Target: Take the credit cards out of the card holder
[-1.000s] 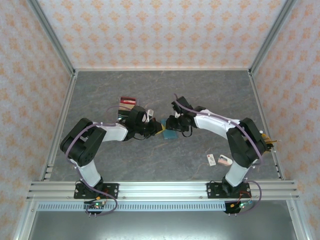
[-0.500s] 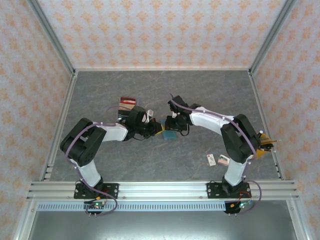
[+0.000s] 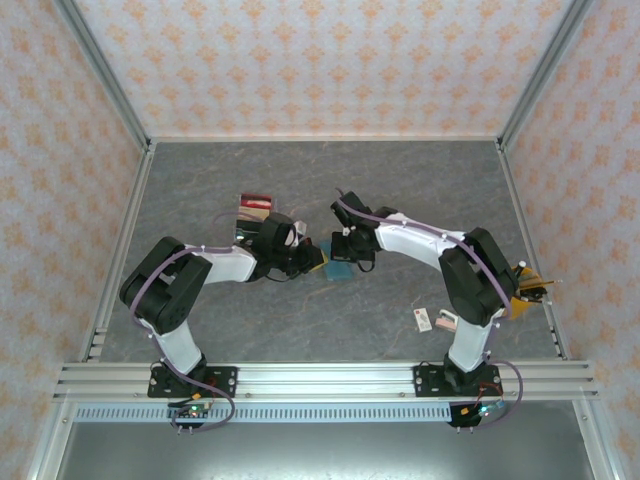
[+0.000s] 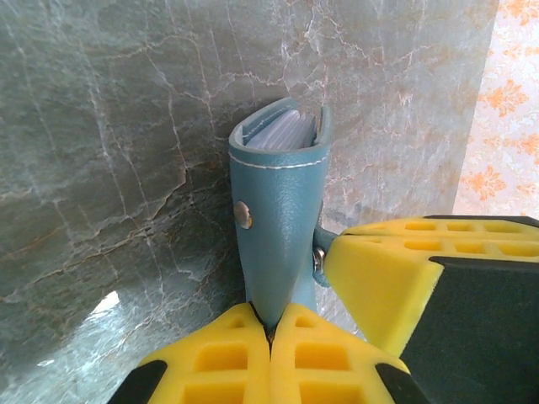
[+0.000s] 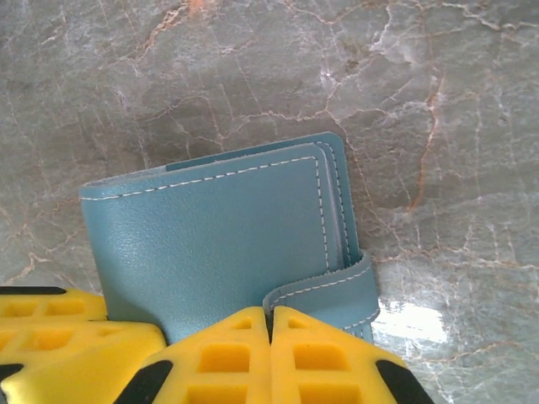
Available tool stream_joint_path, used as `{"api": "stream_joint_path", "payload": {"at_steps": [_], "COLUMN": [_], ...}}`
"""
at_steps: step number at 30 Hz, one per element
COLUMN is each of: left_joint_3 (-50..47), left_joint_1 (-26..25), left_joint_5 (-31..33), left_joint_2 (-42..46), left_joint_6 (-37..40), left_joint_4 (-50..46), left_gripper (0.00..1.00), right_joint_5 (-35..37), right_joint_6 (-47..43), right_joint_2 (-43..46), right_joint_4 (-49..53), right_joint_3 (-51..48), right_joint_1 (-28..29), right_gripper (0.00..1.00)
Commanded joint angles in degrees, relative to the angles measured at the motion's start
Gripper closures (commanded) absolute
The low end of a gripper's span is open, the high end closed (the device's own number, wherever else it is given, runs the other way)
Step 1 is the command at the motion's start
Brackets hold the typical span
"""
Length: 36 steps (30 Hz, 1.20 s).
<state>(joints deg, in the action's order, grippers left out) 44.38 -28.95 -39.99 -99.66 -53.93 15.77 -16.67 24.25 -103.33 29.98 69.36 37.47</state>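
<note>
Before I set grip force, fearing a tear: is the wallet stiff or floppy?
Probably floppy: the wallet curves softly at its fold. Likely light: the left pincer holds it by one edge. Its thin strap may slip from the right pincer.

The left gripper (image 4: 269, 330) has its two yellow ribbed fingertips pressed together on the lower edge of the teal card holder (image 4: 274, 223). The card holder stands folded over the grey marbled table (image 4: 109, 126), and clear plastic sleeves (image 4: 282, 133) show between its covers at the far end. A small metal snap stud (image 4: 243, 215) sits on the near cover. A second yellow pad (image 4: 387, 273) comes in from the right and touches the card holder's side.
</note>
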Motion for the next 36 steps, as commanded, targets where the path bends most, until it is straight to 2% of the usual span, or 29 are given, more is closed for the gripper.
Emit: {"api": "stream_joint_path", "payload": {"at_steps": [1,9,13,16,17,19,21,24,31,34,36], "left_joint_3": [1.32,1.01,1.16,3.55,4.60,5.52,5.95,6.22,6.51,6.65,6.72], "left_joint_1": [-0.04,-0.05,-0.03,0.01,-0.01,-0.05,-0.02,-0.05,-0.02,-0.05,-0.02], "left_joint_5": [2.91,4.38,6.06,8.82,9.63,10.72,12.16,14.80,21.71,23.54,23.66], "left_joint_2": [1.84,1.52,4.12,6.90,7.34,8.08,8.77,10.04,13.09,13.79,13.83], "left_joint_6": [1.90,0.99,-0.04,1.77,2.59,3.31,3.60,3.72,4.23,4.24,4.19], "left_joint_4": [-5.73,-6.89,-9.05,-16.33,-19.07,-22.33,-24.15,-26.50,-31.25,-32.51,-32.51], "left_gripper": [1.00,1.00,1.00,0.72,0.58,0.39,0.29,0.20,0.10,0.00,0.00], "right_joint_5": [11.50,15.10,11.21,6.33,5.06,3.38,2.36,0.50,-3.35,-4.04,-4.16], "right_joint_6": [2.21,4.36,2.66,1.15,0.91,0.64,0.20,-0.04,0.04,0.11,0.18], "right_joint_2": [2.00,2.25,2.69,2.87,2.66,2.06,1.35,-0.06,-1.62,-1.38,-1.11], "right_joint_4": [5.10,6.47,3.95,1.41,0.76,-0.05,-0.36,-0.94,-2.35,-2.54,-2.64], "right_joint_3": [-1.10,-1.86,-2.21,-2.47,-2.48,-2.23,-1.84,-1.09,-1.13,-1.73,-2.08], "right_joint_1": [-1.13,-1.88,-1.97,-2.08,-2.14,-2.28,-2.38,-2.49,-2.57,-2.58,-2.58], "right_gripper": [1.00,1.00,0.99,0.82,0.78,0.73,0.71,0.70,0.72,0.76,0.80]}}
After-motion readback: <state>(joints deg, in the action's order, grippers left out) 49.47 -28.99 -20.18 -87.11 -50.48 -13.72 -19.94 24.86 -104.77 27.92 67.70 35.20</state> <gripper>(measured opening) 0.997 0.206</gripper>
